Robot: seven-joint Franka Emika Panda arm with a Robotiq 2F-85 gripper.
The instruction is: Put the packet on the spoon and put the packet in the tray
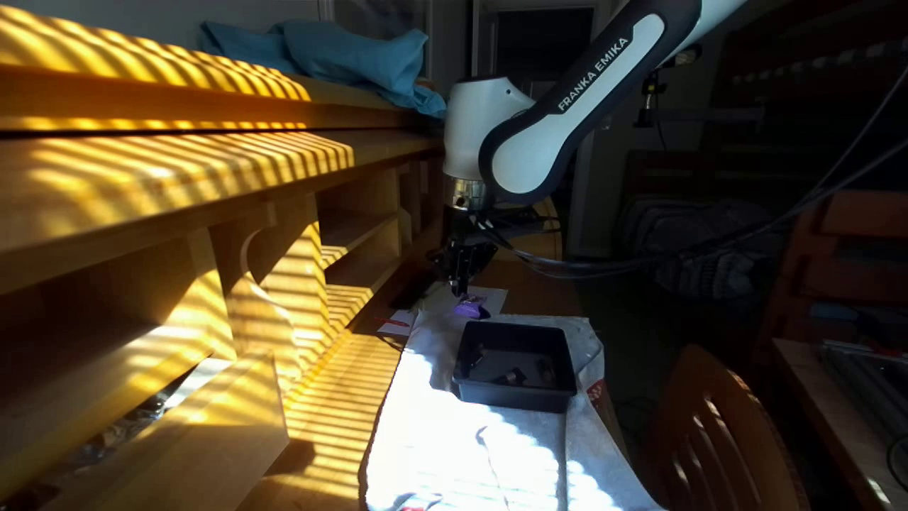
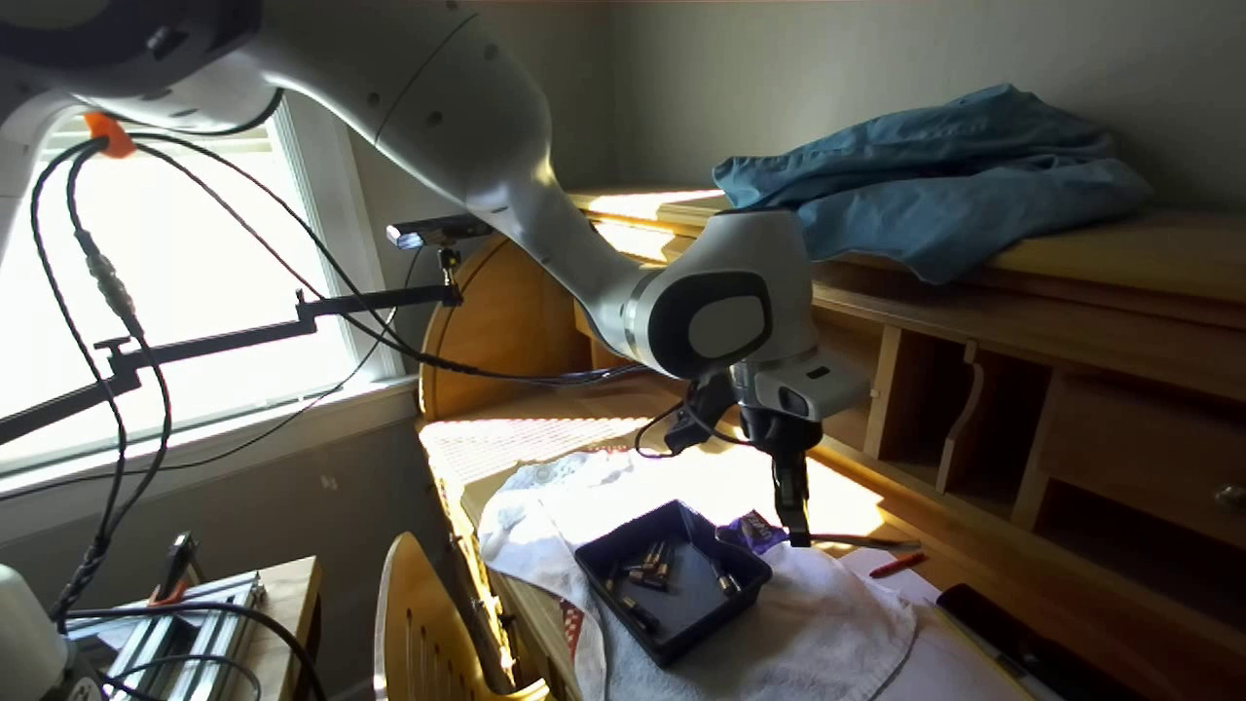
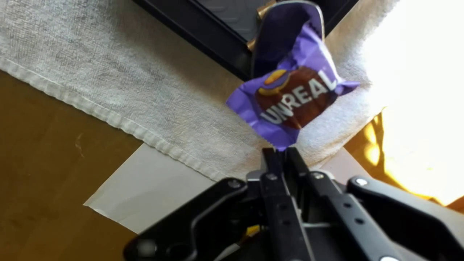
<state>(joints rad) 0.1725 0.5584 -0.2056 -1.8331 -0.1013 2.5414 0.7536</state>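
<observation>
While on spoon, packet near tray rim.

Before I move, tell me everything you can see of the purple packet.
The packet is a purple wrapper, apparently thin plastic film, with jagged ends and "UNREAL" in white over a chocolate-brown picture. No tear shows. In the wrist view it lies slantwise, print facing the camera, apparently resting on the dark spoon, whose bowl shows beyond it. One corner reaches close to the tool; whether they touch is unclear. It is outside the tray, near its rim.

On the spoon — a purple UNREAL packet
</observation>
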